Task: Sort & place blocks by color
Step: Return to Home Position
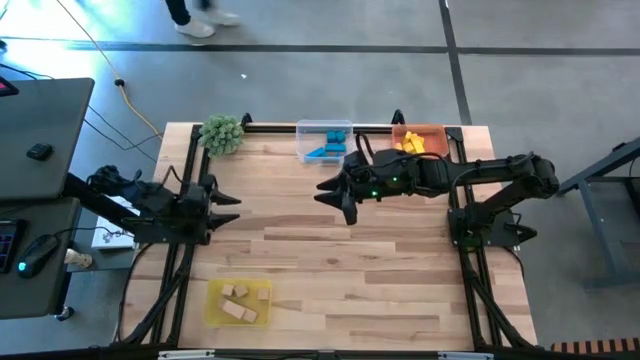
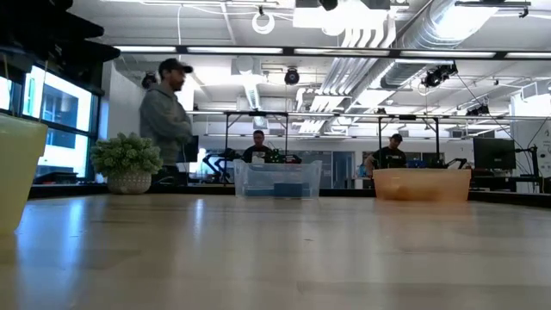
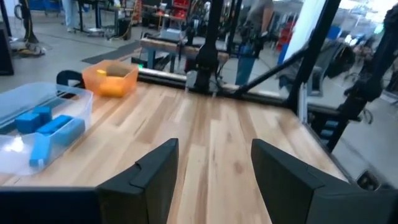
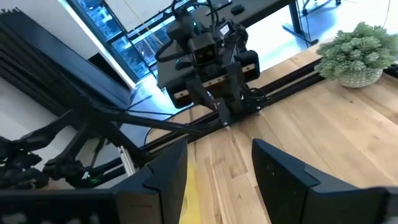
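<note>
1. Table (image 1: 330,270) of light wood planks, high view: blue blocks (image 1: 328,151) in clear tray (image 1: 300,140) and yellow blocks (image 1: 411,146) in orange tray (image 1: 435,135) at the far edge. Plain wood blocks (image 1: 237,300) in yellow tray (image 1: 214,312) near the front. Plant ball (image 1: 222,133) at far left corner. The left gripper (image 1: 228,200) sits over the left side, the right gripper (image 1: 333,200) near centre. Grey floor (image 1: 320,80) around, shoes (image 1: 197,27) beyond.
2. Low view: bare tabletop, clear and orange trays along the far edge, standing person (image 2: 168,112) behind the plant ball, two seated people (image 2: 258,146) further back, ceiling ducts (image 2: 387,34).
3. Left wrist view: left gripper released, gaping; blue blocks and orange tray ahead.
4. Right wrist view: right gripper released, gaping; left arm (image 4: 211,56) and plant ball across the table, windows (image 4: 118,31) behind.
</note>
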Controlling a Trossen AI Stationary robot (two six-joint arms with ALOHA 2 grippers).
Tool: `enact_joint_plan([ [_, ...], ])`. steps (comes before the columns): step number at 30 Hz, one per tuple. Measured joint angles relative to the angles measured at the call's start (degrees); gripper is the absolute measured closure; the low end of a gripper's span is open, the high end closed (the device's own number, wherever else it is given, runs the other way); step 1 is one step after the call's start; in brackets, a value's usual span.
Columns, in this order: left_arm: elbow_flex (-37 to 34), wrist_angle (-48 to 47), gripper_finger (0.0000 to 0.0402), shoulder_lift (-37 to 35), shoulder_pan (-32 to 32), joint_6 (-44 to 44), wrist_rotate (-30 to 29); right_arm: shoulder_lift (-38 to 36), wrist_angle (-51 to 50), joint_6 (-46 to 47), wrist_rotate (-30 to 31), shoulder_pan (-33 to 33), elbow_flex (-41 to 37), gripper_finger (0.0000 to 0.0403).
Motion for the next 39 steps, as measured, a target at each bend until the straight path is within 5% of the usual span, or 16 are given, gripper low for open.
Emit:
enact_joint_plan([
  [9,-3.7,3.5,0.0212,0.0,1.7,2.7,0.0,-6.2,-2.8,-6.9,-4.0,-0.7,0.0,0.0236],
  [17,-3.7,3.5,0.0238,0.0,8.3,5.8,2.6,-22.0,-10.3,-15.5,4.8,0.1,-3.8,0.0236],
  [27,-3.7,3.2,0.0288,0.0,16.3,1.2,6.2,-41.3,-9.0,-15.1,10.1,0.7,-23.1,0.0236],
  [39,-3.7,-0.7,0.0307,0.0,17.6,-5.0,6.0,-60.2,2.6,-11.1,11.1,0.6,-51.9,0.0236],
])
